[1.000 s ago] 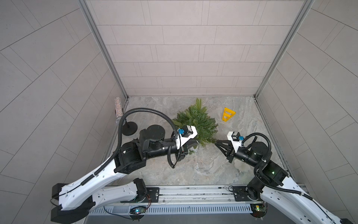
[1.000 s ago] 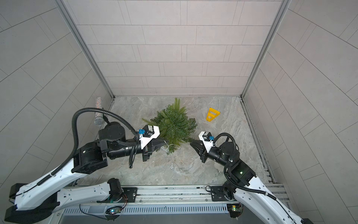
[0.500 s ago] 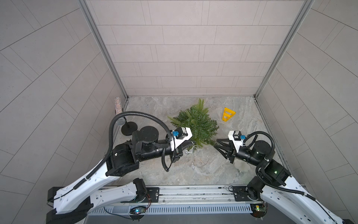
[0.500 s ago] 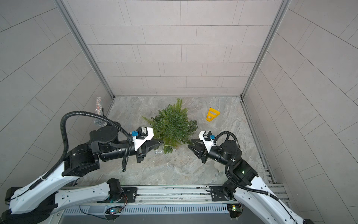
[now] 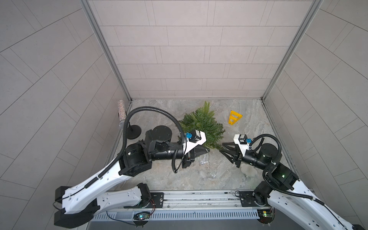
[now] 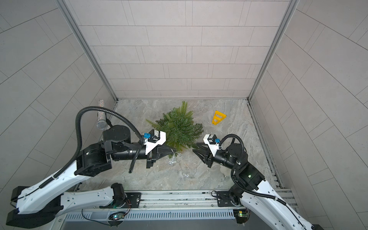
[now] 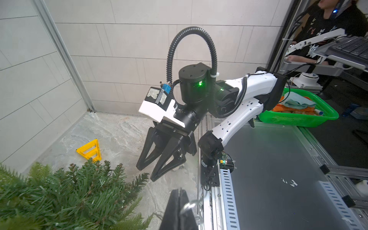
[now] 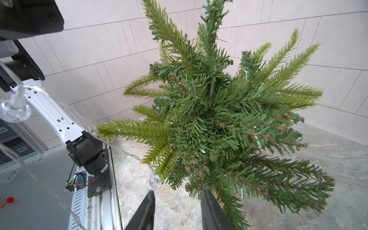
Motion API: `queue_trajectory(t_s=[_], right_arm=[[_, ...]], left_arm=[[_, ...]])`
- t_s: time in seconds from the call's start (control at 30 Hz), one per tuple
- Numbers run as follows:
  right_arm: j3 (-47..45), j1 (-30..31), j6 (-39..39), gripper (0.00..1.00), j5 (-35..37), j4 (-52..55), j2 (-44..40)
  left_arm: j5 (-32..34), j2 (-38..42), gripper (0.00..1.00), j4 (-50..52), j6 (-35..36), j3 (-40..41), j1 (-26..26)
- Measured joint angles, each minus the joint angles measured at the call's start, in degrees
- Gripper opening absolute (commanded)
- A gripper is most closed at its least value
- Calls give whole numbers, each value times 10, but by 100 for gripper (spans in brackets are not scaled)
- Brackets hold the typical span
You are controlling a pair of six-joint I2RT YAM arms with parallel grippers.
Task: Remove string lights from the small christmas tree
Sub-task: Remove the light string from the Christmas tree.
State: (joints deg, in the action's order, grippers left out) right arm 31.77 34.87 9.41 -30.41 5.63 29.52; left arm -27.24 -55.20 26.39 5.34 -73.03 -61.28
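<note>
No text, label, brand, number or sign is showing clearly enough to be read on anything in any of the views.

In both top views the small christmas tree [image 5: 201, 125] stands at frame centre; the triangle [image 5: 234, 117] lies right of it; the microphone stand [image 5: 133, 132] far left; the string lights [image 5: 202, 163] trail below the tree, between left gripper [image 5: 208, 149] and right gripper [image 5: 221, 147]; the pom-pom [image 5: 247, 170] lies lower right, under the right arm.

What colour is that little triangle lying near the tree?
Bright yellow. The triangle shows best in the left wrist view.
</note>
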Motion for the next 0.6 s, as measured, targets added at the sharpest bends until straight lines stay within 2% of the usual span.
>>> queue_trajectory(t_s=[0.23, 0.6], right_arm=[[0, 0, -3, 41, 1, 0, 0], [0, 0, -4, 41, 9, 2, 0]], left_arm=[[-35, 2, 0, 0, -5, 7, 0], [-35, -38, 0, 0, -3, 34, 0]])
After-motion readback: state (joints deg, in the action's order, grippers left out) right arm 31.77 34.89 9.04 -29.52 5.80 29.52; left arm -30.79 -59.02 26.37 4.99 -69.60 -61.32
